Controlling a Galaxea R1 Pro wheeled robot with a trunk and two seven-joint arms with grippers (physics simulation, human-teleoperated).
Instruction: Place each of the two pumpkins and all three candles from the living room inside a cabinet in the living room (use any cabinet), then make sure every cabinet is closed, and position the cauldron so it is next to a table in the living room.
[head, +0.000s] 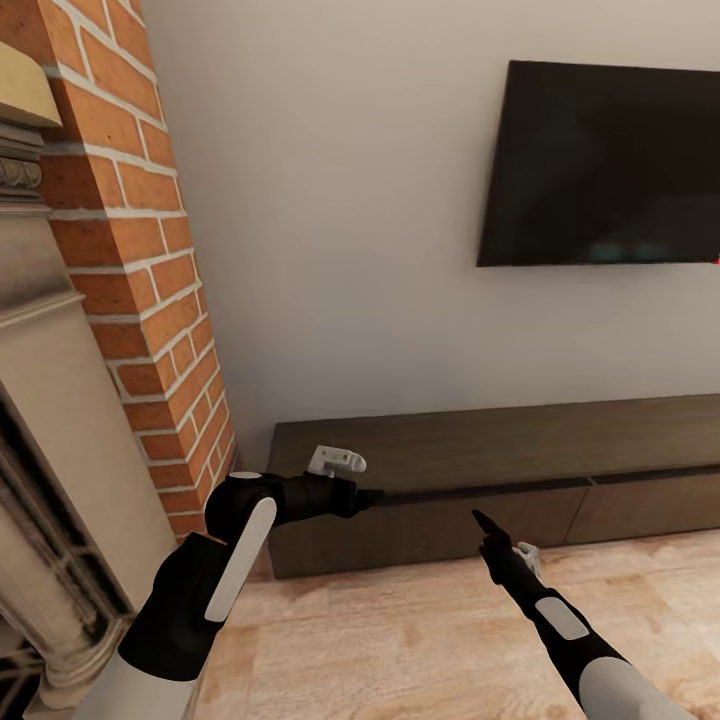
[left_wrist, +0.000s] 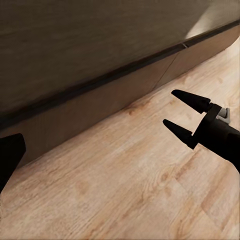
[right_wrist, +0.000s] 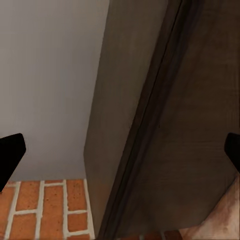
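Observation:
The cabinet (head: 520, 450) is a long, low, dark-brown unit against the wall, and its flat fronts (head: 470, 520) look shut. My left gripper (head: 375, 496) is open at the dark gap under the cabinet top, near its left end. My right gripper (head: 483, 522) hangs just in front of the left front, low over the floor. In the left wrist view, the right gripper (left_wrist: 176, 109) has its two fingers apart with nothing between them. The cabinet's end and front (right_wrist: 165, 125) show close up in the right wrist view. The pumpkins, candles, cauldron and table are out of view.
A brick chimney breast (head: 140, 300) and stone fireplace surround (head: 50, 450) stand close on the left. A black TV (head: 600, 165) hangs on the wall above the cabinet. Pale wood floor (head: 420, 640) runs in front of it.

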